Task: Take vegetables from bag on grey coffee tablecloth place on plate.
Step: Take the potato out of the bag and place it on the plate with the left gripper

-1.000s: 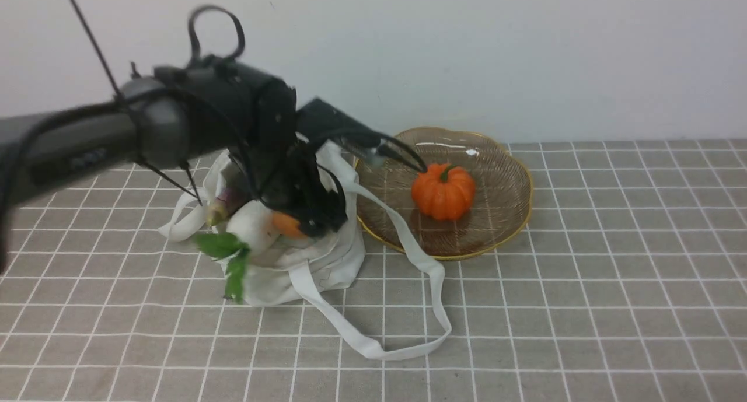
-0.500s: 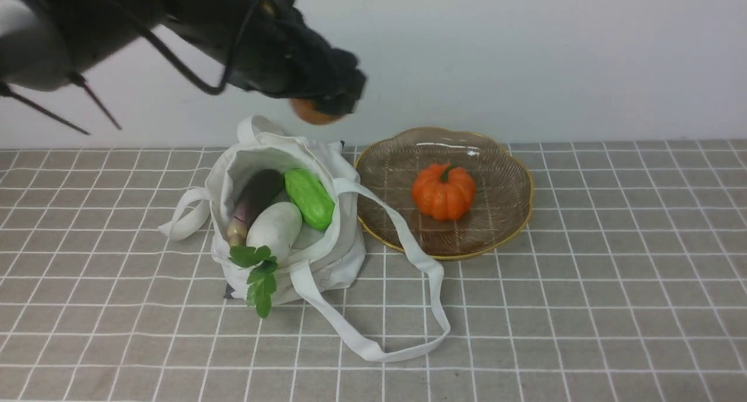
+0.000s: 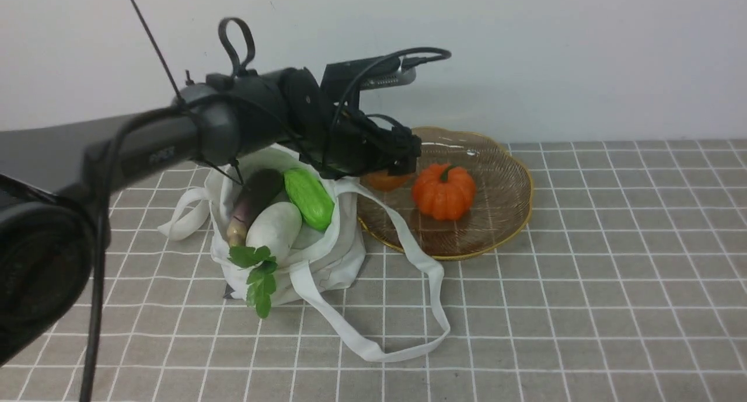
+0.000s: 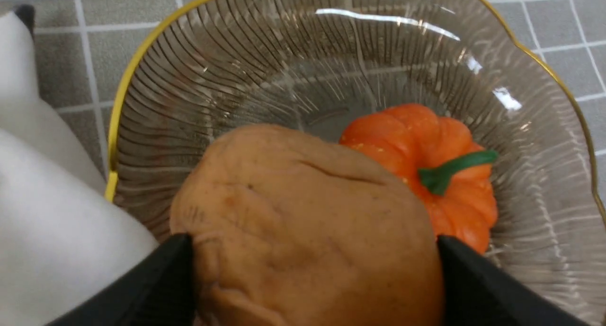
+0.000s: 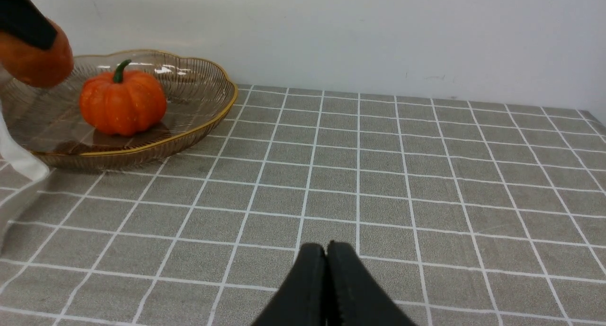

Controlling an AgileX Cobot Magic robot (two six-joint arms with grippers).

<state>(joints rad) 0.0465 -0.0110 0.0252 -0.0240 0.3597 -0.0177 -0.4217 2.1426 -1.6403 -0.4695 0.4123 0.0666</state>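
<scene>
— What have you got, and where is it?

— My left gripper is clamped on the round orange-brown vegetable, with one black finger pressed to each flank. It hangs over the plate, which sits near the far edge of the desk, about midway along it.

— Over which part of the plate?

— The part nearest the bag, just inside the gold rim. The pumpkin already on the plate lies just beside my load, toward the desk's right edge. From my wrist camera the two look close to touching, though I can't tell whether they are.

— So what does the drop turn on?

— Straight down, I think. The bare ribbed glass is under the vegetable, between the rim and the pumpkin. It is roundish, so its long axis hardly matters, but it may roll against the pumpkin. I can't tell how far it hangs above the glass.

— And your other arm?

— My right gripper is pinched shut on nothing, low over the tablecloth, well off toward the right edge. The left is the nearer one.

— What's left after this?

— The eggplant, the radish and the green gourd lie in the bag.
</scene>
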